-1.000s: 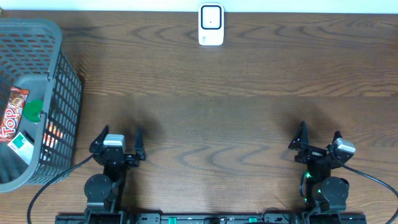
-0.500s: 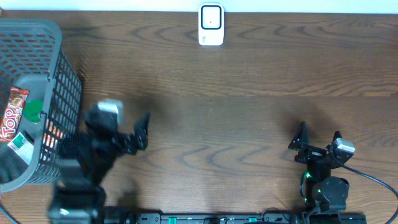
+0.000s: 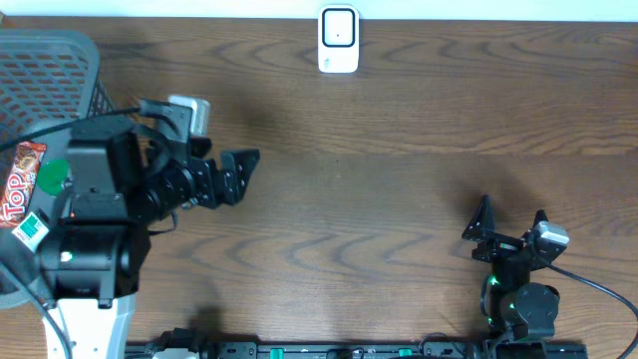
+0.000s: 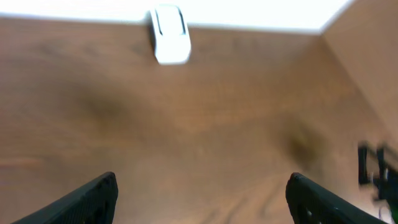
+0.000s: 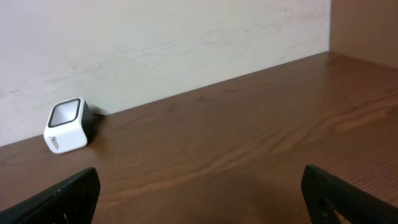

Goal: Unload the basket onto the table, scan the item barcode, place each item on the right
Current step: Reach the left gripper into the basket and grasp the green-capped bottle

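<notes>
Overhead looks straight down on the brown wooden worktop (image 3: 399, 130). Left wrist tilts down from higher up; right wrist sits low, nearly level. All share the white box-shaped scanner (image 3: 339, 40).

left arm (image 3: 110, 199) up high, stretched forward, wrist angled off toward robot's right. left gripper (image 3: 240, 175) jaws spread apart, nothing between them. right arm (image 3: 520, 299) folded low, bunched over own base. right gripper (image 3: 511, 224) jaws wide apart too, totally empty, pointing straight ahead.
</notes>
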